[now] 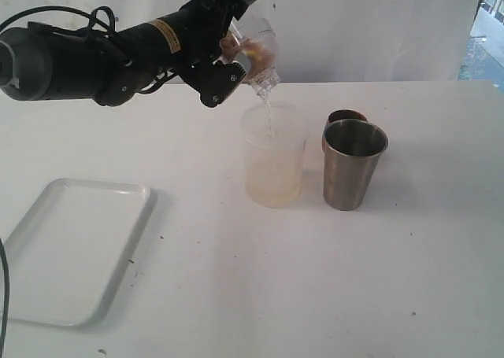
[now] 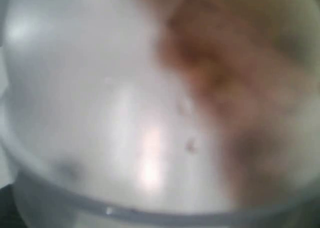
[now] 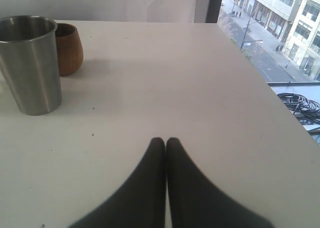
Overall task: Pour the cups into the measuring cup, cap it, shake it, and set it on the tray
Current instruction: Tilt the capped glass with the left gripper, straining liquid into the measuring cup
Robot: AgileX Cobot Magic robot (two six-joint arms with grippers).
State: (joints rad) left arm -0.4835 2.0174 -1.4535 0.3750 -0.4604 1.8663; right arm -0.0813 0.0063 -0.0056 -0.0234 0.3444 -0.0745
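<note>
Gripping the frosted plastic tumbler (image 1: 262,53) in my left tool (image 1: 240,43), I hold it tipped mouth-down at 12 o'clock above the measuring cup (image 1: 273,161), with a thin stream falling into it. The measuring cup stands upright on the white surface (image 1: 315,287), translucent, with a yellowish tint low inside. The stainless steel cup (image 1: 354,165) is just beside it at 3 o'clock. The brown wooden cup (image 1: 345,117) is behind that at 2 o'clock, and the white tray (image 1: 47,240) is well apart at 8 o'clock. My right tool (image 3: 166,143) is pinched together and empty.
</note>
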